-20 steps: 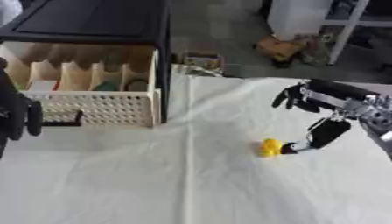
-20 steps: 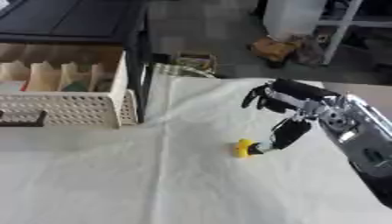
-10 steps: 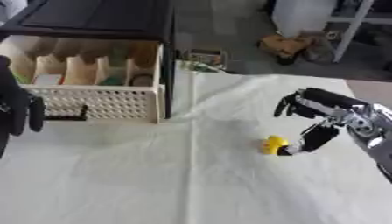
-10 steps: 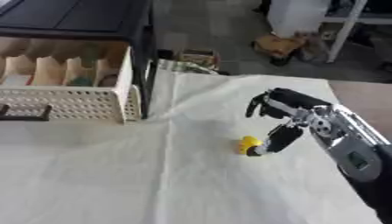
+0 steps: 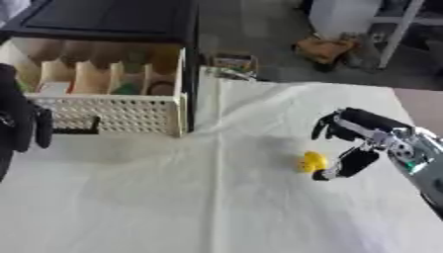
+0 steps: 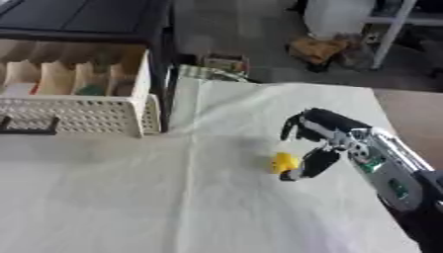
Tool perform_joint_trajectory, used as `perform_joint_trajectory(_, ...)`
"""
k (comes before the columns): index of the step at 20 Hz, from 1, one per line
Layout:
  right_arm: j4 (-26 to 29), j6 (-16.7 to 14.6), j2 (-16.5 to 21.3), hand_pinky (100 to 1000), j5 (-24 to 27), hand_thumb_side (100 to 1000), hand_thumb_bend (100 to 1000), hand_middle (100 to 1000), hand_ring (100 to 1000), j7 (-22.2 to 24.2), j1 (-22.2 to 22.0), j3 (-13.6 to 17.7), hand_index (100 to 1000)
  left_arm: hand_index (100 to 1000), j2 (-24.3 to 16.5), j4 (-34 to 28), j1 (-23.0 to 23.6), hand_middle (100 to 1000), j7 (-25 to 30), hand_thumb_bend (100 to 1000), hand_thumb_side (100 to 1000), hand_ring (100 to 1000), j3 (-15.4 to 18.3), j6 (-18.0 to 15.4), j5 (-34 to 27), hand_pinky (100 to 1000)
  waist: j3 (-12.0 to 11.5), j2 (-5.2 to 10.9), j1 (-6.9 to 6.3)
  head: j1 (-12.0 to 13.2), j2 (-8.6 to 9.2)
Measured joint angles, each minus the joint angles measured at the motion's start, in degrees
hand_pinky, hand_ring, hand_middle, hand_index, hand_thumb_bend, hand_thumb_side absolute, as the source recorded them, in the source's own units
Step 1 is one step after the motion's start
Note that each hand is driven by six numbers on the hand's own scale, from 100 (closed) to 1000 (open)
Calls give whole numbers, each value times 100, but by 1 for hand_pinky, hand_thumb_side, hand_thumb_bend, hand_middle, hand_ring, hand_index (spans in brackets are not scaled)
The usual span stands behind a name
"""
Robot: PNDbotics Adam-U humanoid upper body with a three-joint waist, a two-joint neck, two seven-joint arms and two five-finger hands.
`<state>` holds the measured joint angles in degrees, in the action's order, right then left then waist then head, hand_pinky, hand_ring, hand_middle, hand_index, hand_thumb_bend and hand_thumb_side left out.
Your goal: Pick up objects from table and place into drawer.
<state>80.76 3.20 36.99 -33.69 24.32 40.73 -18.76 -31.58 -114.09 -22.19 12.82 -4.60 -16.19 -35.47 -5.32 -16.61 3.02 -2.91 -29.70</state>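
Left hand (image 5: 19,126) hangs dark at the near-left edge of the left eye view, in front of the drawer's pull, fingers seemingly relaxed, with nothing in them; it looks idle, parked out of the way while the other arm works. Just beyond it and to its right stands the open drawer (image 5: 130,114), a cream perforated basket front with a dark handle (image 5: 76,129), slid out from under a dark cabinet top (image 5: 112,20). Its inside is split by upright dividers into narrow slots, and a few items already sit in them, too small to name beyond a green patch and a dark ring. It stands pulled out presumably so that things can be dropped in from above.

In front of the drawer and further right, a white cloth (image 5: 216,197) covers the table. On it lies the small yellow object (image 5: 312,161), rounded, not yet lifted. Right hand (image 6: 322,133) arches over it from the right: the fingers curl above and beyond the piece, while the thumb reaches down to the cloth just beside its near-right side. Nothing is pinched yet as far as I can tell; the hand is half closed around empty space, bracketing the object for a grasp. My judgement is that the pick is just starting, and the carry leftward to the drawer remains.
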Motion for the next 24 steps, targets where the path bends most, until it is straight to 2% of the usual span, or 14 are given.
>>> perform_joint_trajectory(5, 21, 62, -28, 772, 2, 244, 671, 116, 696, -64, -85, 2, 737, 726, 42, 0, 0, 393, 13, 100, 640, 228, 0, 20, 23, 283, 1, -5, 13, 27, 1)
perform_joint_trajectory(15, 321, 115, -35, 784, 35, 251, 679, 108, 712, -234, -307, 74, 732, 720, 73, 0, 5, 392, 51, 100, 637, 225, -19, 82, 121, 281, 12, -42, 62, 185, 2)
perform_joint_trajectory(19, 391, 107, -29, 779, 51, 284, 670, 100, 702, -325, -354, 119, 738, 712, 91, 0, 8, 391, 69, 100, 629, 223, -22, 112, 151, 280, 12, -61, 70, 235, 3)
perform_joint_trajectory(24, 490, 235, -20, 776, 231, 291, 656, 100, 693, -449, -396, 220, 729, 711, 115, 0, 8, 390, 76, 100, 631, 223, -27, 147, 201, 279, 12, -73, 80, 286, -21)
